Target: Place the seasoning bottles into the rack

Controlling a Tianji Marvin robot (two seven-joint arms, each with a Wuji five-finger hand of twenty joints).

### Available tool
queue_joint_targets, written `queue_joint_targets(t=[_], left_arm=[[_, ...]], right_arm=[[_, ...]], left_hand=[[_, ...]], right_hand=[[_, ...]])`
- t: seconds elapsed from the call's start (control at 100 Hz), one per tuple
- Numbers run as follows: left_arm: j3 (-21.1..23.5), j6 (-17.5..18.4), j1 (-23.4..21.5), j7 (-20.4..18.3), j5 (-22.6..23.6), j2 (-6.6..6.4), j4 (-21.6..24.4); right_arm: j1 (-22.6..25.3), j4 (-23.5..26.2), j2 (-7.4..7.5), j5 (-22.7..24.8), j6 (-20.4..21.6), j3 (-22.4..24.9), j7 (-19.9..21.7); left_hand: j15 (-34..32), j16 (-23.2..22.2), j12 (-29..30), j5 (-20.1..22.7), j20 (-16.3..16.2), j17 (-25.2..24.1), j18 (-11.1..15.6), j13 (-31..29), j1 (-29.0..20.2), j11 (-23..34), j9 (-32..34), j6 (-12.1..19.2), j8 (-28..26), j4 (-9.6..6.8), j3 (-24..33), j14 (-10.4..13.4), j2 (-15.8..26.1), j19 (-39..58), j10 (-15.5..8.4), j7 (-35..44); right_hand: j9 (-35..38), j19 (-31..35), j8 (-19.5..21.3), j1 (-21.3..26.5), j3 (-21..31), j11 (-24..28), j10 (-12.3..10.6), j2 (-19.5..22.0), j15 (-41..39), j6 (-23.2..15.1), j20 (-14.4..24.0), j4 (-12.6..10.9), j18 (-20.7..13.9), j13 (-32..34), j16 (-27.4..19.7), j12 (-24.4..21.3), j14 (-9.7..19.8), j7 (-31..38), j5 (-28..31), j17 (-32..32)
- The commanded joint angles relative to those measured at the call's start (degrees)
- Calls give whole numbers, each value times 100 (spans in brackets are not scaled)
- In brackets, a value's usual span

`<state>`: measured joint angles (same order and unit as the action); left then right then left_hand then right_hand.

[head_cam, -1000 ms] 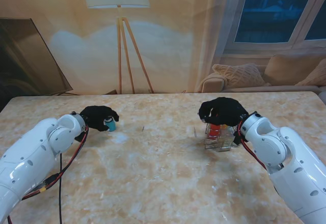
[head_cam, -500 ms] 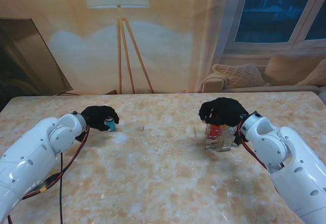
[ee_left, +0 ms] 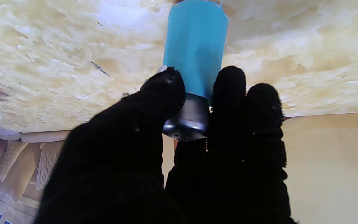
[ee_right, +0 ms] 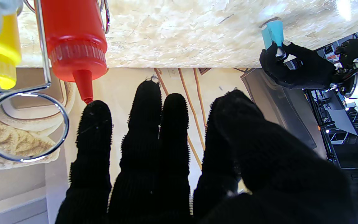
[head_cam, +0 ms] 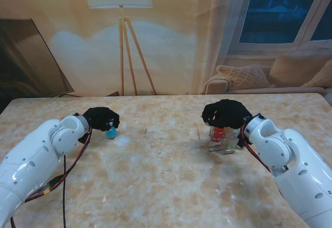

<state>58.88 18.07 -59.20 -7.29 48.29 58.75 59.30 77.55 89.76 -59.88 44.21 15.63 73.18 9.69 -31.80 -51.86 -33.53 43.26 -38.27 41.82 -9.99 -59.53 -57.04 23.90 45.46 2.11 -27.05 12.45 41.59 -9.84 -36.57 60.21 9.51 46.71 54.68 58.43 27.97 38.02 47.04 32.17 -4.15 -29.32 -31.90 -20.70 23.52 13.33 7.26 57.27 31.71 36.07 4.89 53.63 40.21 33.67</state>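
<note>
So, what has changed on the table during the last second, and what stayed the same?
The left hand, gripping the small blue bottle with the silver cap, brought it slightly nearer to me; it now shows under the fingers. The right hand stayed over the wire rack with its red squeeze bottle.

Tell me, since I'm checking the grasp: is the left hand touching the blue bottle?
Touching. The left wrist view shows the left hand with black fingers pressed on both sides of the blue bottle at its silver cap, no gap visible.
</note>
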Motion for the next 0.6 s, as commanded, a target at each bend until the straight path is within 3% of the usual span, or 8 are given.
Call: queue_joint_targets(t=[0.0,0.2,0.26,0.29,0.59], left_arm=[[16,-29,12,-66,-22,20,-15],[101,-20,-69,132,-39,53,4],[165,-13,-126,154,-70,65,66],[202,-4,-160,163,-97,73,106],[445,193,-467,-27,-286,97,751]], right_arm=[[17,-12,-22,-1,-8,-21,90],[41,3,-19,27,3,-1,87],[50,12,-20,28,9,10,82],[55,16,-20,31,15,16,78],[182,100,-13,115,107,152,37]], left_hand=[[102,-114,-271,223,73,42,287,-111,-291,219,424,-427,30,-51,-63,388,193,20,185,360],[-6,-70,-625,300,15,248,366,-349,-257,107,870,-518,5,-48,119,521,8,148,334,459],[-78,-41,-801,337,5,306,399,-425,-196,45,1028,-512,39,-5,232,585,-110,189,316,511],[-96,-58,-832,360,0,329,408,-412,-207,58,1075,-494,46,-1,242,409,-150,204,299,521],[-206,40,-1302,404,-4,378,496,-472,-157,-273,1346,-419,255,52,354,580,-254,213,124,715]], right_hand=[[89,-30,75,-12,105,7,-145,-3,-41,-185,-47,-79,-7,81,84,87,124,239,86,-19],[88,-27,79,1,114,7,-123,-15,-45,-187,-48,-82,-12,89,85,86,124,242,91,-13],[98,-27,79,-2,116,11,-144,-15,-47,-198,-48,-80,-12,95,86,88,131,244,99,-11],[95,-26,80,-5,117,10,-143,-12,-46,-197,-48,-79,-14,94,85,88,133,245,98,-10],[99,-29,80,-7,112,14,-146,-6,-47,-194,-51,-79,-16,94,85,85,123,248,102,-20]])
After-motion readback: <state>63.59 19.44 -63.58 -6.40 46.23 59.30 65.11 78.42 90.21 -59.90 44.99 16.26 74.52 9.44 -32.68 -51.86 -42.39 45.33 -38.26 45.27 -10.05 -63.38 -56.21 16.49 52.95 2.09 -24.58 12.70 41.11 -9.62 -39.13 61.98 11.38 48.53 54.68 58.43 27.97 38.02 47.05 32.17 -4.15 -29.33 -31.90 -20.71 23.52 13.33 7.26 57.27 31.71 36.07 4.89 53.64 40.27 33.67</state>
